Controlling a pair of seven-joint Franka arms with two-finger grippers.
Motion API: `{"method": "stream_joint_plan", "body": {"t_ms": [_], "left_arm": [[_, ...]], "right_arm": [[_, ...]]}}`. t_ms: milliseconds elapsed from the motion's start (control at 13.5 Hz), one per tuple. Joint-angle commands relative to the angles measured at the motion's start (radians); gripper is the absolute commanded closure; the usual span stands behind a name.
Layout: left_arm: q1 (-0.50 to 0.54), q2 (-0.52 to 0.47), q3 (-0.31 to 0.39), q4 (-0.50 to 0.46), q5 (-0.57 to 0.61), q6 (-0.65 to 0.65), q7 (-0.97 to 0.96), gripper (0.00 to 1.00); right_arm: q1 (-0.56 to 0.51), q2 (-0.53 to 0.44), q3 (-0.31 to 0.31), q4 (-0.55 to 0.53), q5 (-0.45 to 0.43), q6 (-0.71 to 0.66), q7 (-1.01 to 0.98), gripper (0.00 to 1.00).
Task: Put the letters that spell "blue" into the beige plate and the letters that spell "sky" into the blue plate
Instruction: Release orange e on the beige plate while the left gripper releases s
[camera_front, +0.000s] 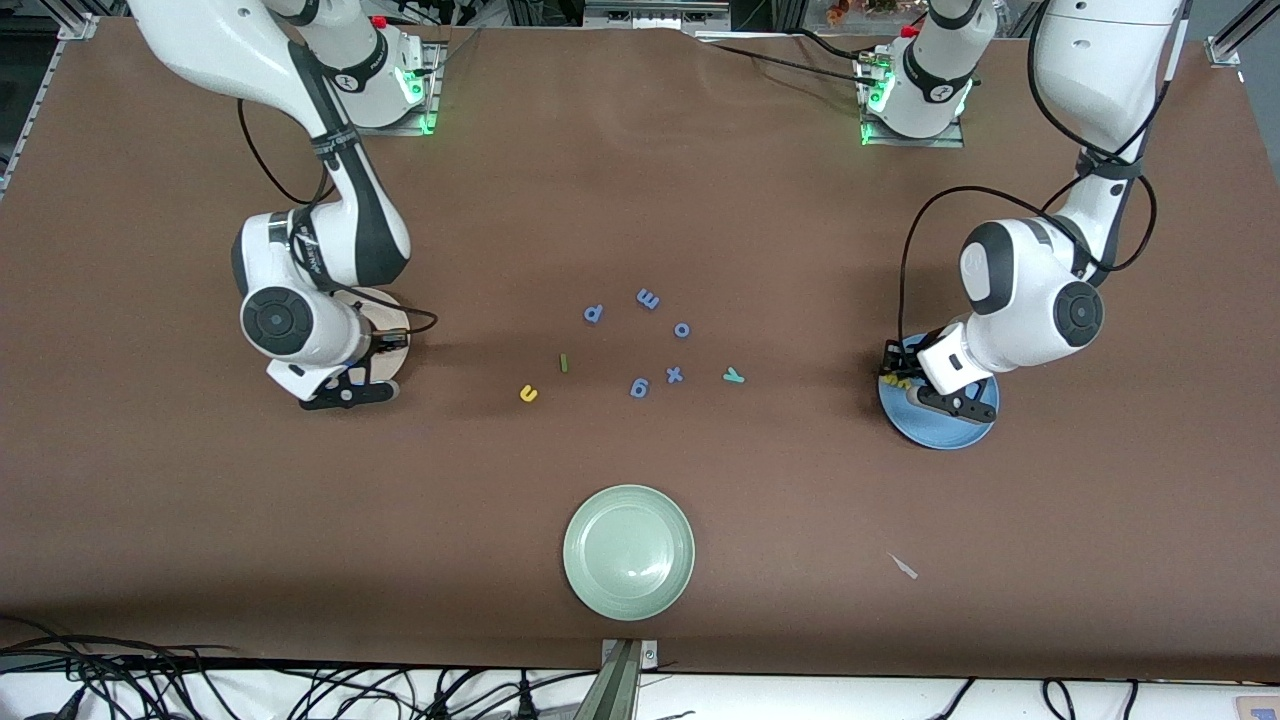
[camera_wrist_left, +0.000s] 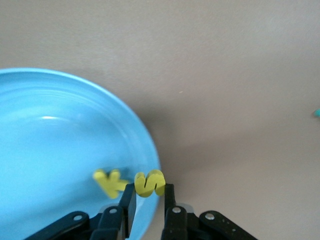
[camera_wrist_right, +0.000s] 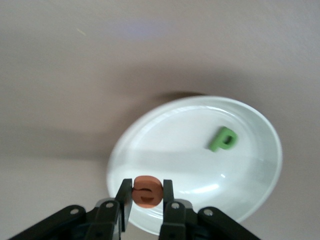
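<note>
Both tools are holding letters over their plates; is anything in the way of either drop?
Nothing visible. The left tool holds the yellow s over the blue plate's rim, beside the k. The right tool holds the orange e over the beige plate, apart from the green b.

The brown table (camera_front: 640, 200) carries a pale green plate (camera_front: 628, 551), a blue plate (camera_front: 940, 425), a beige plate (camera_front: 392, 345), and small foam letters (camera_front: 640, 345) in the middle.

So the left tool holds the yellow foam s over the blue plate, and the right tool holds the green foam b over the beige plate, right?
Not quite: the right tool holds the orange foam e; the green foam b already lies in the round beige plate, as the right wrist view shows. The rest stands.
</note>
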Motion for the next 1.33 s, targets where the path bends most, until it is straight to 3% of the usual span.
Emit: {"method": "stream_joint_plan", "body": {"t_ms": [0,74,370,592,740,962,1258], "left_arm": [[0.003,-0.012,0.043,-0.013,0.036,-0.014,0.109,0.75],[0.004,-0.001,0.06,-0.01,0.036,-0.011,0.147,0.72],[0.003,-0.001,0.064,0.001,0.034,-0.011,0.163,0.61],[-0.007,-0.002,0.064,0.002,0.03,-0.011,0.161,0.59],[-0.017,-0.002,0.055,0.002,0.022,-0.009,0.126,0.59],[-0.132,-0.002,0.009,0.004,0.022,0.011,-0.177,0.58],[-0.273,0.057,0.009,0.096,0.025,0.032,-0.446,0.57]], "right_arm": [[0.004,0.004,-0.01,-0.002,-0.019,-0.029,-0.008,0.46],[0.005,0.005,-0.01,0.003,-0.018,-0.029,0.004,0.0],[0.043,0.008,0.002,0.059,0.007,-0.028,0.171,0.0],[0.118,0.041,0.008,0.116,0.021,-0.013,0.316,0.0],[0.145,0.109,0.019,0.22,0.091,-0.022,0.423,0.0],[0.155,0.166,0.023,0.287,0.181,-0.012,0.548,0.0],[0.186,0.232,0.028,0.348,0.212,0.017,0.665,0.0]]}}
